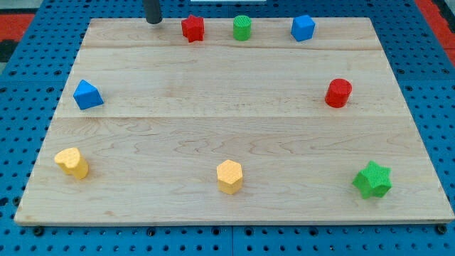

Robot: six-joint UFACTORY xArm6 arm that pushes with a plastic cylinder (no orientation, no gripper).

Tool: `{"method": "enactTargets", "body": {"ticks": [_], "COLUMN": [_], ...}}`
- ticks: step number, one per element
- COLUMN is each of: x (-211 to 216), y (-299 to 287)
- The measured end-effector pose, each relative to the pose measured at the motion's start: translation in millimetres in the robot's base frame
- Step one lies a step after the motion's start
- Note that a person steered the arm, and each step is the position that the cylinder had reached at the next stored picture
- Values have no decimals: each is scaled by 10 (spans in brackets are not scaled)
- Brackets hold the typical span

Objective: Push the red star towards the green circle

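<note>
The red star [193, 28] sits near the view's top edge of the wooden board [227, 135], left of centre. The green circle [242, 28] stands just to its right, a small gap between them. My tip [153, 20] is at the view's top, to the left of the red star, about a block's width away and not touching it.
A blue cube [303, 28] is right of the green circle. A red cylinder [338, 93] is at the right, a green star [372, 180] bottom right, a yellow hexagon [229, 176] bottom centre, a yellow heart [72, 163] bottom left, a blue triangle [87, 94] at the left.
</note>
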State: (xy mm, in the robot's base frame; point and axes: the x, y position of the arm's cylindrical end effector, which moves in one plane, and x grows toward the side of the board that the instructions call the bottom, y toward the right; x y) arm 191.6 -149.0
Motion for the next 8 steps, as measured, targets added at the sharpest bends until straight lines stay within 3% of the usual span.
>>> {"method": "enactTargets", "body": {"ticks": [1, 3, 8], "x": [2, 178, 23], "y": [566, 393, 417]}}
